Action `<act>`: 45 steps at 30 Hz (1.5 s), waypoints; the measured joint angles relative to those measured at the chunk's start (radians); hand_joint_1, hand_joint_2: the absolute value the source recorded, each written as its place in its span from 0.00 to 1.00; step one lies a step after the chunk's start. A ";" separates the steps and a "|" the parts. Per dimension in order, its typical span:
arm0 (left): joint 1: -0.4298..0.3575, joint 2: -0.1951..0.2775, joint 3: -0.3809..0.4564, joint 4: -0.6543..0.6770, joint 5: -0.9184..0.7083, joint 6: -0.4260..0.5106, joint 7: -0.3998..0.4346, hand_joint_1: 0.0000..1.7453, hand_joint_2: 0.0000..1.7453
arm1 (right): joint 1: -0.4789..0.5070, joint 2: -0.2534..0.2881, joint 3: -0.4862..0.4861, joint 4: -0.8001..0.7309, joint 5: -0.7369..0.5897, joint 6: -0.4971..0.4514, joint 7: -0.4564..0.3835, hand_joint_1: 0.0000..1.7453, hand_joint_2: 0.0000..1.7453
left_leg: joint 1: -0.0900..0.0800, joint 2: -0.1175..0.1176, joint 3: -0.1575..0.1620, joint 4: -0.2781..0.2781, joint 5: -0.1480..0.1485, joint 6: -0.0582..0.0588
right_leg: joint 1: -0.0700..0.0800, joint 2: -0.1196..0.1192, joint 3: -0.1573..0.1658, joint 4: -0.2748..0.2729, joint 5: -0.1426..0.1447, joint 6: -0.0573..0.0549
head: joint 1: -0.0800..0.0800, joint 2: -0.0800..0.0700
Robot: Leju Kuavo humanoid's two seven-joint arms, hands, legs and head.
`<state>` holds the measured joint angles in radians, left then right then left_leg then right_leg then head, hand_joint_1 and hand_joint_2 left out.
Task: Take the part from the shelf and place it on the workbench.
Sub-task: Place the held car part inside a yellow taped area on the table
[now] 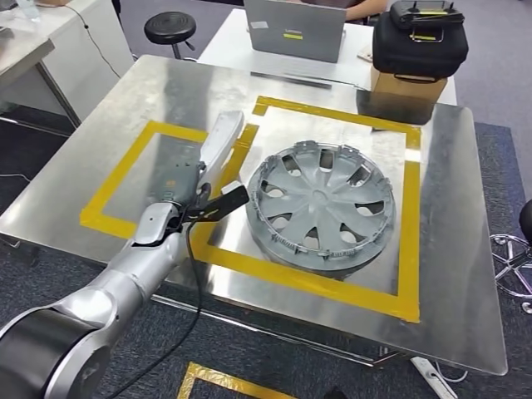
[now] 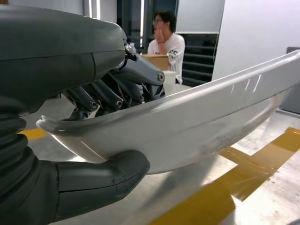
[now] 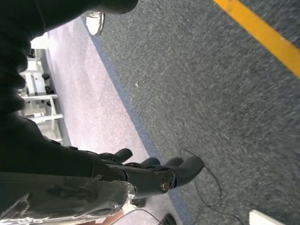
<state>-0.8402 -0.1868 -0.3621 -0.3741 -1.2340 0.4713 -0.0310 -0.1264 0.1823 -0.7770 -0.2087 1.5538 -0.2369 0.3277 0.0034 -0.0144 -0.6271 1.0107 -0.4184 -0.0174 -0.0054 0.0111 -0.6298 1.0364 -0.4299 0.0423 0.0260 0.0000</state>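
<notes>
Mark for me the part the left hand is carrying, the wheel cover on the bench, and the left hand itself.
silver part (image 2: pixel 198 122), left wrist view, on its curved side.
wheel cover (image 1: pixel 320 202), head view, on its centre hub.
left hand (image 2: pixel 106 84), left wrist view, on the fingers over the part.

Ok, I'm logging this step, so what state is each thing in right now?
left robot hand: holds the silver part, thumb under it, fingers over it.
silver part: gripped, held over the workbench.
right robot hand: holds nothing, hangs above the carpet.
wheel cover: lying flat inside the right yellow tape square.
workbench: bears the wheel cover.
laptop: open, back toward the robot.
black case: closed, on a cardboard box.
</notes>
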 joint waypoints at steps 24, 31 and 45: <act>-0.010 0.022 -0.092 0.037 -0.104 -0.082 0.089 1.00 1.00 | 0.008 0.000 -0.001 0.000 0.000 -0.003 0.000 0.00 1.00 | 0.005 0.002 -0.004 -0.002 0.007 0.024 | -0.001 -0.004 -0.122 0.257 -0.105 0.020 | 0.003 0.000; -0.015 0.021 -0.107 0.039 -0.150 -0.089 0.146 1.00 1.00 | 0.005 0.000 -0.001 0.000 0.000 -0.003 0.000 0.00 1.00 | 0.001 0.000 -0.003 -0.003 0.008 -0.005 | -0.001 0.001 0.003 -0.001 0.001 -0.003 | 0.002 0.000; -0.038 0.039 -0.132 0.050 -0.226 -0.162 0.255 0.00 1.00 | 0.009 0.000 -0.019 0.000 0.000 -0.005 -0.003 0.00 0.00 | 0.003 0.003 0.003 0.003 -0.001 -0.009 | 0.004 0.000 0.002 -0.002 0.004 -0.008 | -0.010 0.000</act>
<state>-0.8781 -0.1480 -0.4937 -0.3239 -1.4598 0.3088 0.2243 -0.1175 0.1825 -0.7955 -0.2083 1.5537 -0.2416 0.3243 0.0061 -0.0111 -0.6242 1.0136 -0.4195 -0.0262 -0.0018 0.0114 -0.6279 1.0340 -0.4258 0.0348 0.0163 0.0000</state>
